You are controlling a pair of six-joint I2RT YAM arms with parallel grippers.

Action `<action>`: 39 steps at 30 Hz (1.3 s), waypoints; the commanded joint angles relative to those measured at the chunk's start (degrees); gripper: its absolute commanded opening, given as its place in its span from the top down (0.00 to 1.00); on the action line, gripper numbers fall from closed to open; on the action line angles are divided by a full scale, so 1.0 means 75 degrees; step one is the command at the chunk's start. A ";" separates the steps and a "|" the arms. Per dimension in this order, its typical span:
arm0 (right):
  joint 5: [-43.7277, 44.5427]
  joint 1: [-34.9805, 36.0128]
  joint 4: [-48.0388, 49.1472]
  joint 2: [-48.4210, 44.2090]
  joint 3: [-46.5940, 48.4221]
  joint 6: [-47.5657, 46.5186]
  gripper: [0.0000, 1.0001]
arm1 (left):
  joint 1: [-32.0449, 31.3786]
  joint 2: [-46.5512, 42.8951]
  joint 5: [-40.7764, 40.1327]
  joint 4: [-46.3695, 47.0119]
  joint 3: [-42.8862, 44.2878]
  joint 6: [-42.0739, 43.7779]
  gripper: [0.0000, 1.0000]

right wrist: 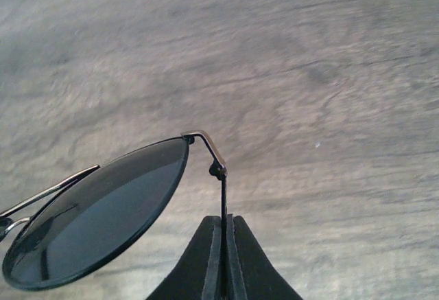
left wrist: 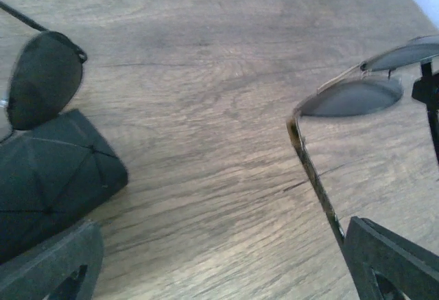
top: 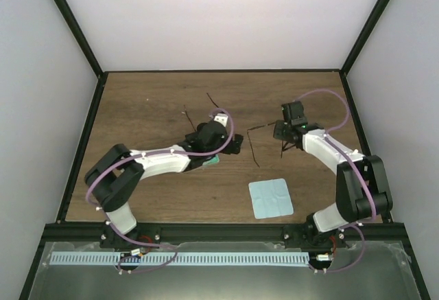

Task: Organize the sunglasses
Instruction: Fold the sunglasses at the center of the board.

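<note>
You are working in a robot test cell, the kind found in a lab. Your brown wood-grain tabletop is boxed in on three sides by plain white wall panels, set in black metal frame posts. Two white-and-black robot arms, left and right, each looped with a lilac cable, are bolted to a black mounting rail at the near edge. A slotted white cable duct runs along the front beneath them.
</note>
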 commanded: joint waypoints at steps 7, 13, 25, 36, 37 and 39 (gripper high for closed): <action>0.0209 0.1268 0.0287 -0.1564 -0.0761 -0.0994 0.99 | 0.0935 -0.0814 0.2413 0.0879 0.0023 0.1543 0.00; 0.0380 0.1730 0.0298 -0.1982 -0.0685 -0.1156 0.99 | 0.1168 -0.0245 0.4710 0.0440 0.0863 0.1961 0.07; -0.0265 0.1732 0.0479 -0.2697 -0.0800 -0.1285 0.99 | 0.1359 -0.0071 0.6070 -0.0284 0.0773 0.2967 0.24; -0.0627 0.1946 0.0431 -0.2587 -0.0794 -0.1437 0.99 | 0.1621 -0.0044 0.6776 0.0212 0.1029 0.2279 0.22; -0.0665 0.1961 0.0450 -0.2592 -0.0795 -0.1442 0.99 | 0.1621 -0.0038 0.6776 0.0169 0.1078 0.2277 0.18; -0.0672 0.1996 0.0464 -0.2598 -0.0807 -0.1457 0.99 | 0.1621 -0.0006 0.6829 0.0120 0.1151 0.2267 0.13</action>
